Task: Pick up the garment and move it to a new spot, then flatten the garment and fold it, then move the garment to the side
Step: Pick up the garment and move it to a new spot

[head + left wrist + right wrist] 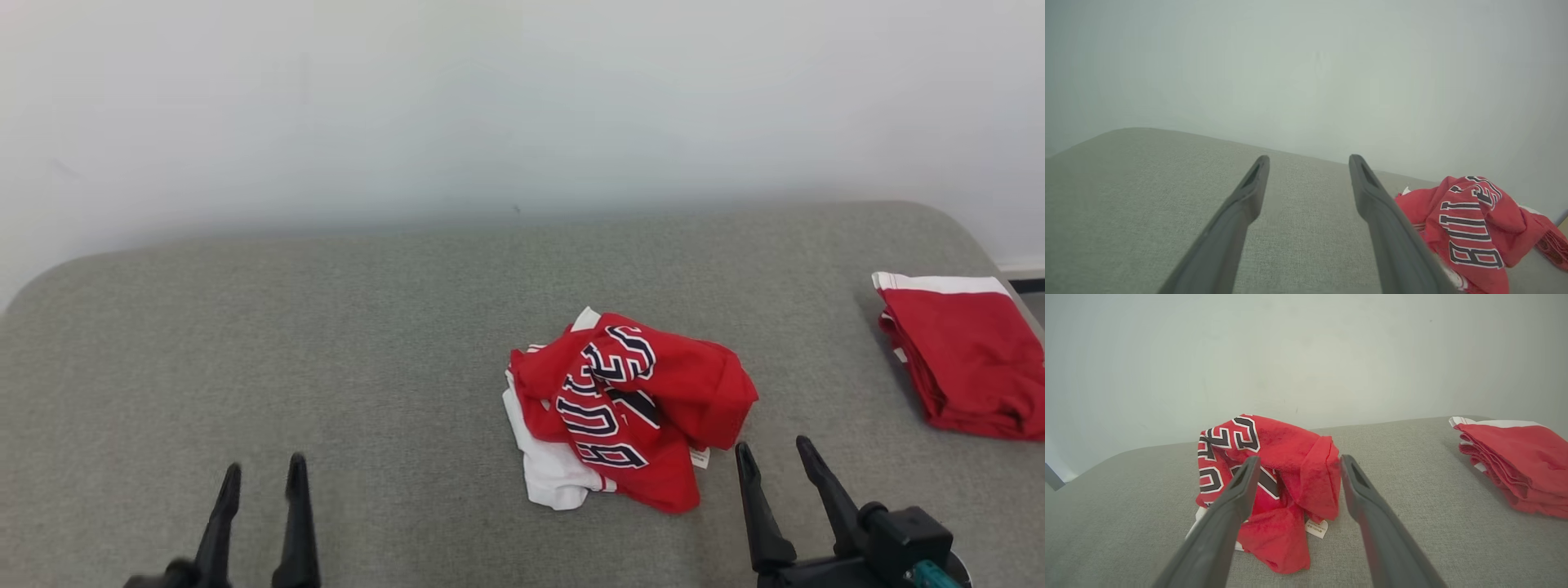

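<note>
On the grey cushioned top (326,327), right of centre, the red lettered jersey (629,408) lies crumpled and unheld, the right gripper (773,444) splayed empty just beside it, the left gripper (265,462) likewise agape well apart, seemingly poised for pickup.

left gripper (264,463) had two long black fingers (1237,212), each tapering to a narrow tip. right gripper (772,444) had the same pair on a blocky black mount (910,541), with a round knob (871,514) and a teal fitting (927,576). Close up, the fingers were matte dark grey and slotted near the tips.
</note>
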You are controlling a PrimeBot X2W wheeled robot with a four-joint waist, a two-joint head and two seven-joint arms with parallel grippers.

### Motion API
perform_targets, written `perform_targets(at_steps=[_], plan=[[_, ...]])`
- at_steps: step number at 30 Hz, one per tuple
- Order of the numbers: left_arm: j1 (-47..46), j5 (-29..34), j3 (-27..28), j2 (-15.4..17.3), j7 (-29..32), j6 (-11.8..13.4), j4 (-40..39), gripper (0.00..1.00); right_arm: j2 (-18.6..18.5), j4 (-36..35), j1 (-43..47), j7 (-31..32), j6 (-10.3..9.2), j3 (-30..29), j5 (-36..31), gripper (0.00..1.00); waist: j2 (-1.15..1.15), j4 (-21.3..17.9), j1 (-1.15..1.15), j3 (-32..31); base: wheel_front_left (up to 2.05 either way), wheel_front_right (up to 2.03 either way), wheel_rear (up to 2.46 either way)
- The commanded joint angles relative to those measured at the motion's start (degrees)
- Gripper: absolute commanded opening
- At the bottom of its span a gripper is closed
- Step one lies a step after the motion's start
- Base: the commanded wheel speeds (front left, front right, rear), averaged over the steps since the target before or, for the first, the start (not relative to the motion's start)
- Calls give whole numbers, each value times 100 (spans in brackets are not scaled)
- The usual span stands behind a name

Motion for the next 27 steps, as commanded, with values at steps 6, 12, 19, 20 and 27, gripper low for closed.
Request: perform_targets(at_steps=[6,12,19,20,27], plan=[[761,695,531,-76,-16,-317,-185,100,12,273,303,-312,-13,-39,-213,100,0,244,0,-114,0,0,0],[1026,1030,642,-29,-17,-391,-24,100,12,358,409,-420,-13,-134,-362,100,0,312,0,-136,0,0,0],[1029,1005,677,56,-17,-435,69,100,-28,429,490,-456,-13,-98,-399,100,0,397,0,-150,0,0,0],[1023,1019,688,47,-17,-438,32,100,-25,428,489,-455,-13,-98,-394,100,0,397,0,-155,0,0,0],[833,966,641,48,-17,-427,-90,100,-6,355,351,-439,-13,-48,-355,100,0,300,0,-196,0,0,0]])
